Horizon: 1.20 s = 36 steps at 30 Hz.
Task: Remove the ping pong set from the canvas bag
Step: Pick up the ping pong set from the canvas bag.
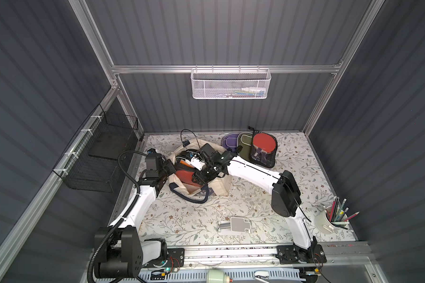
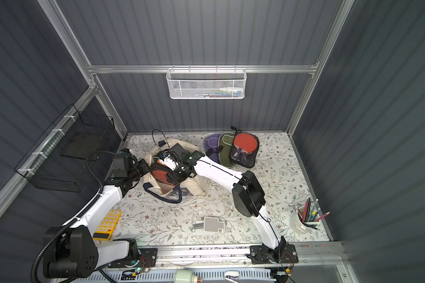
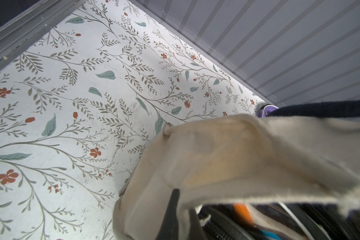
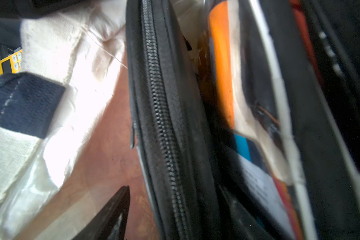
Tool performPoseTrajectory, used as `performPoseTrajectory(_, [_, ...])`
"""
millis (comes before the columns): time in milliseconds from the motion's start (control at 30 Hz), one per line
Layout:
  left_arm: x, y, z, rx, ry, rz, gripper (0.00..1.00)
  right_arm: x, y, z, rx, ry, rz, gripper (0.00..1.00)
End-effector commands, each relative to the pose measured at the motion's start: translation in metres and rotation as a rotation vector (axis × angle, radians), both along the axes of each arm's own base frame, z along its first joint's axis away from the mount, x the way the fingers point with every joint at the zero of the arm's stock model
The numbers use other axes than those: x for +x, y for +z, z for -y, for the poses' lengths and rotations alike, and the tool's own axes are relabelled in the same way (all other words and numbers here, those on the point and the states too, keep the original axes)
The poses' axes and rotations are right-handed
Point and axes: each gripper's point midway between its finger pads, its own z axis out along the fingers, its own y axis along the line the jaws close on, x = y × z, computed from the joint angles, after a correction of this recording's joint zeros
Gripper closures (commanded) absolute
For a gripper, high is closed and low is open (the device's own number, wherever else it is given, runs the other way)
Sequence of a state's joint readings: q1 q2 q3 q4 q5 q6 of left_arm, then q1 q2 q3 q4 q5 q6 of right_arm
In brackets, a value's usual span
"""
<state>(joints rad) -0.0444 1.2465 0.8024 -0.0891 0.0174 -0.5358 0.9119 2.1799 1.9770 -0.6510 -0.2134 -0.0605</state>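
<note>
The ping pong set (image 1: 182,175) sits inside the canvas bag (image 1: 221,188), which slumps open-mouthed on the floral counter (image 1: 194,220) towards its back left. A red paddle face shows through the mouth in both top views. The left gripper (image 1: 169,169) is pinched tight on the bag's left-hand rim. In the left wrist view the cream cloth drapes over one of its fingers (image 3: 173,207), holding the mouth apart. The right gripper (image 1: 195,180) reaches down into the opening. In the right wrist view one of its fingers (image 4: 116,207) lies over the clear-fronted paddle face, beside the case's black zip edge (image 4: 160,124). The fingers are still spread around that edge and closing, not yet squeezing it. The set looks light and flat: a stiff paddle in a soft zip case, with a glossy plastic window that would probably slip under a flat pinch. The padded zip rim seems the better hold, being thick and ribbed. The bag is limp and will likely rise with the case unless its rim is pinned, and the other flat items (image 4: 220,62) crowded beside the case may snag.
</note>
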Motion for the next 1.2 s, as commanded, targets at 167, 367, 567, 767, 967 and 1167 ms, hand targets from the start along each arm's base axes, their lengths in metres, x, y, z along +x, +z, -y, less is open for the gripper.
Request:
performPoseTrajectory(167, [-0.017,-0.028,-0.005,0.012,0.019,-0.112,1.00,0.009,-0.015,-0.012,-0.011,-0.009,0.005,0.42])
performPoseTrajectory(367, [-0.017,-0.027,-0.004,0.007,0.020,-0.110,1.00,0.016,-0.016,-0.012,-0.005,-0.025,0.018,0.64])
performPoseTrajectory(567, [-0.015,-0.027,-0.005,0.009,0.020,-0.111,1.00,0.019,-0.013,-0.010,-0.002,-0.042,0.042,1.00])
performPoseTrajectory(767, [-0.013,-0.026,-0.006,0.017,0.023,-0.109,1.00,0.024,0.009,-0.005,0.019,-0.058,0.101,1.00])
performPoseTrajectory(967, [-0.008,-0.023,-0.009,0.030,0.039,-0.104,1.00,0.027,0.050,0.000,0.068,-0.073,0.174,1.00])
performPoseTrajectory(1167, [0.000,-0.017,-0.011,0.033,0.050,-0.090,1.00,0.027,0.093,0.008,0.110,-0.088,0.247,1.00])
